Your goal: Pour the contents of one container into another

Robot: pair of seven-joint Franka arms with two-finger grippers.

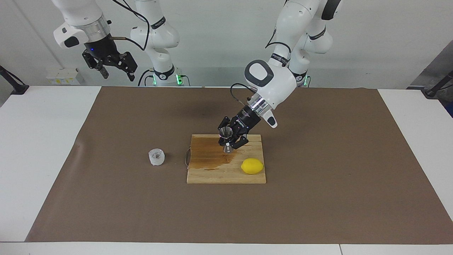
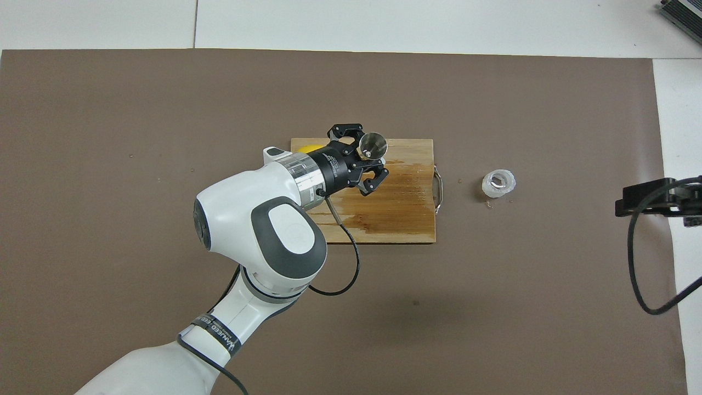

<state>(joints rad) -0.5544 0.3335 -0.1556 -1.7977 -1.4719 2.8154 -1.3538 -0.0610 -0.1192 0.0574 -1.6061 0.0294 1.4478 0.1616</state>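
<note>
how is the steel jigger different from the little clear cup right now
The jigger is shiny steel and hourglass-shaped; the cup is clear and squat. The left claw holds the jigger up over the cutting board; the cup stands on the mat, untouched. Both are small, open-topped.

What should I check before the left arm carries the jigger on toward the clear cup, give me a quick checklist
1. Left gripper shut on the jigger: ok.
2. Jigger upright, mouth up: ok.
3. Jigger clear of the lemon and raised over the cutting board: ok.
4. Clear cup upright on the mat, off the board toward the right arm's end: ok.
5. Right gripper open, waiting high, out of the path: ok.
6. Liquid in the jigger: cannot tell.
</note>
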